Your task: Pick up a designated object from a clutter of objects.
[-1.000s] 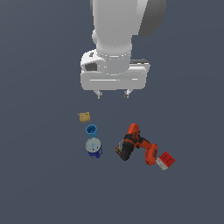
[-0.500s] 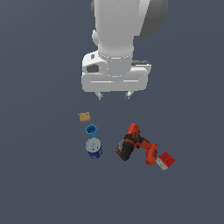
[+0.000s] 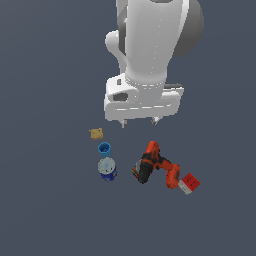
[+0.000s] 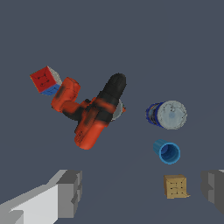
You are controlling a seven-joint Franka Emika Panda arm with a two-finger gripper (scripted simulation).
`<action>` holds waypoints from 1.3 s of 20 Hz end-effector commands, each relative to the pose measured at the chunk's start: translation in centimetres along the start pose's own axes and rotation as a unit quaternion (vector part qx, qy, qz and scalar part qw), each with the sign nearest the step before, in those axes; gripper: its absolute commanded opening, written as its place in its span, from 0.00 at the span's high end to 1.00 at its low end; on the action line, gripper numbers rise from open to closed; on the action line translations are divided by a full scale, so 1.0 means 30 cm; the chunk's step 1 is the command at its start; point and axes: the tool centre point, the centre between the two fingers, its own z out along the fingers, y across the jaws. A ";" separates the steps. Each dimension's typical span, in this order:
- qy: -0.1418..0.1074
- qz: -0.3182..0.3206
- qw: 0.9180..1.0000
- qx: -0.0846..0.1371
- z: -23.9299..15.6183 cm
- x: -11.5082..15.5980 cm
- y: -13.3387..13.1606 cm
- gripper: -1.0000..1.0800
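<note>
Status: the pick has not begun. The gripper (image 3: 139, 120) hangs above the floor with its fingers spread wide and nothing between them; in the wrist view the two finger pads (image 4: 70, 192) stand far apart at the picture's edges, with the tan block on the floor below showing between, near the right pad.

Location of the target: the puzzle cube (image 3: 189, 183) lies on the floor at the far end of the group, on the exterior view's right. It sits just beside the base end of the drill (image 3: 155, 167), very close to it or touching; the pictures do not settle which. The wrist view shows its red face and a blue side (image 4: 45, 81).

Other items:
- the tan block (image 3: 97, 133) lies nearest the gripper
- the blue cup (image 3: 104, 149) stands just below the block in the exterior view
- the blue-white can (image 3: 107, 169) stands next to the cup, apart from the drill

Remaining steps, as judged from this layout:
1. Shift the gripper across the drill until it is over the cube
2. Align the fingers so they clear the drill's base
3. Descend, close on the cube, lift

None of these is done. The cube is well apart from the gripper, and the drill crowding one side is the main obstacle to a clean grasp
</note>
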 end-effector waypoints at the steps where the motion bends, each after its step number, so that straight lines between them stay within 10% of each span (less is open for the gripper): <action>1: 0.000 -0.016 1.000 -0.001 0.032 0.045 -0.035 0.04; 26: 0.002 -0.205 0.979 0.003 0.585 0.429 -0.583 0.04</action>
